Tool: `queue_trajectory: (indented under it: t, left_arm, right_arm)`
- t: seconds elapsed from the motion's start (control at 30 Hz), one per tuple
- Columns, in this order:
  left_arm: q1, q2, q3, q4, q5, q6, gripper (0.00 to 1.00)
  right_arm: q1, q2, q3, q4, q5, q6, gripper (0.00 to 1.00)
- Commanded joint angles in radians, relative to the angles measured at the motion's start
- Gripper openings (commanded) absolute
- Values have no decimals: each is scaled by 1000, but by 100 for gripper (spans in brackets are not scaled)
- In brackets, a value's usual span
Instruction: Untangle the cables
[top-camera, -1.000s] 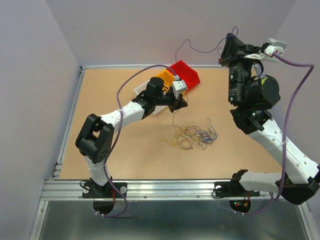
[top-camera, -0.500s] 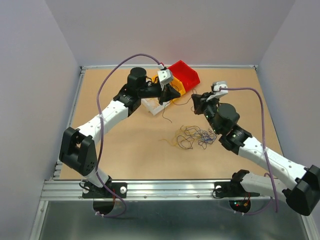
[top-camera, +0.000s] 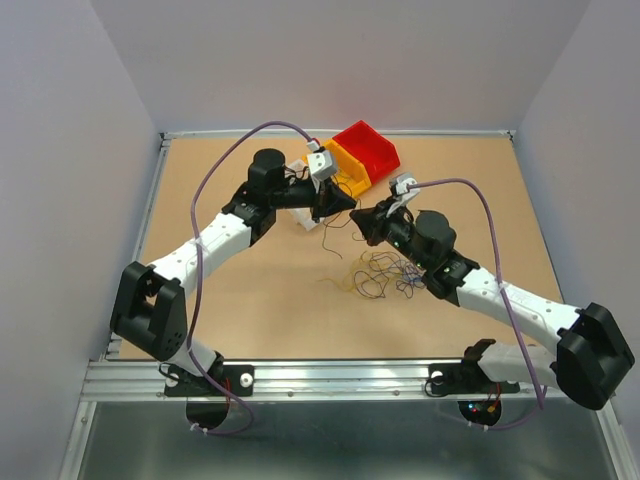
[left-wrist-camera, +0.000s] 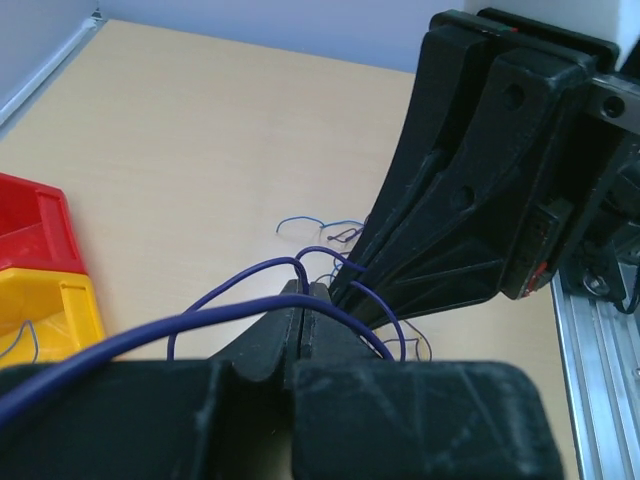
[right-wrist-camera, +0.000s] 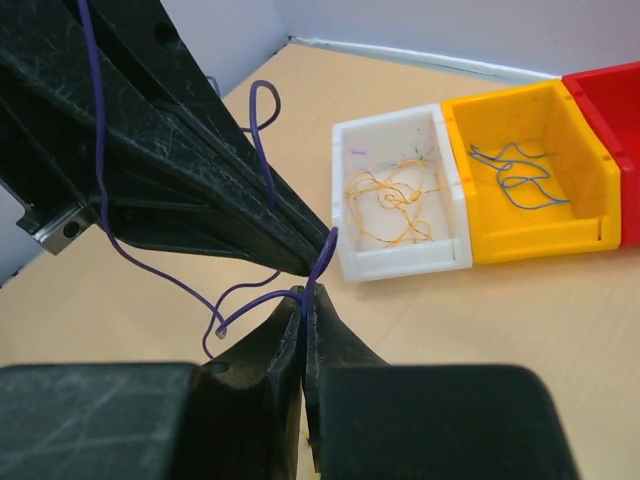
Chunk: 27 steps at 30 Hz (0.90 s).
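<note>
Left gripper, right gripper: pinched shut tip-to-tip on thin curly purple wire. Looks mid-handover; next needs one releasing.

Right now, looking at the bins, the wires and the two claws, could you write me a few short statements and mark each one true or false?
1. The white bin holds yellow wires. True.
2. The yellow bin is empty. False: blue wires lie inside it.
3. The left claw is shut on a purple wire. True.
4. The right claw stands wide open. False: its fingers are shut, with the tips close to the tips of the left claw.
5. Every wire is in a bin. False: a tangle of wires lies on the table.
</note>
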Motion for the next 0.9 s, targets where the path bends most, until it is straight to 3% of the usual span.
queue_trajectory:
  t: [0.0, 0.23, 0.4, 0.87]
  left_arm:
    - [-4, -96, -63, 178, 25, -41, 0]
    - [-2, -98, -113, 293, 38, -139, 0]
    - [-1, -79, -121, 336, 48, -176, 0]
    - [-1, -96, -139, 399, 104, -263, 0]
  right_arm:
    - [2, -24, -57, 192, -73, 37, 7]
    - [2, -18, -91, 291, -108, 60, 14]
    - [2, -1, -102, 360, -189, 71, 34]
    - [2, 60, -70, 377, -139, 80, 37]
